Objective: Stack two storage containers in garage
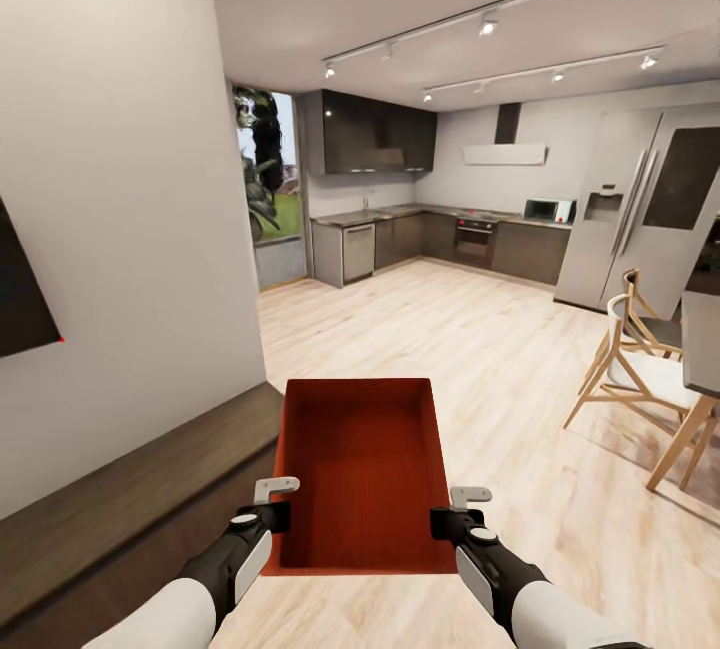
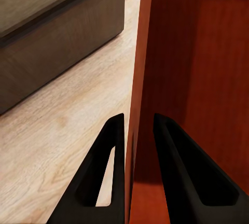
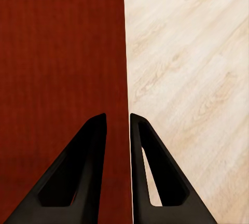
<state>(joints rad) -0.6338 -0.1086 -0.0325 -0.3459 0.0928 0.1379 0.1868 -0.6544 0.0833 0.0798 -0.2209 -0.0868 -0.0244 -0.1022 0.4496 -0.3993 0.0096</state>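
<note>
One orange-red storage container (image 1: 360,469) hangs in front of me above the light wood-plank floor, held level between both arms. My left gripper (image 1: 277,517) is shut on its left wall, one finger inside and one outside, as the left wrist view shows at the wall (image 2: 136,79) and left gripper (image 2: 138,123). My right gripper (image 1: 445,521) is shut on the right wall in the same way; the right wrist view shows the container's ribbed inside (image 3: 62,53) and the right gripper (image 3: 118,120). The garage is out of view.
A beige wall (image 1: 120,209) and a low dark wood bench (image 1: 120,509) run along my left. Ahead lies a dark-cabinet kitchen (image 1: 380,139) with a grey fridge (image 1: 620,209). Wooden chairs (image 1: 640,359) and a table stand at the right.
</note>
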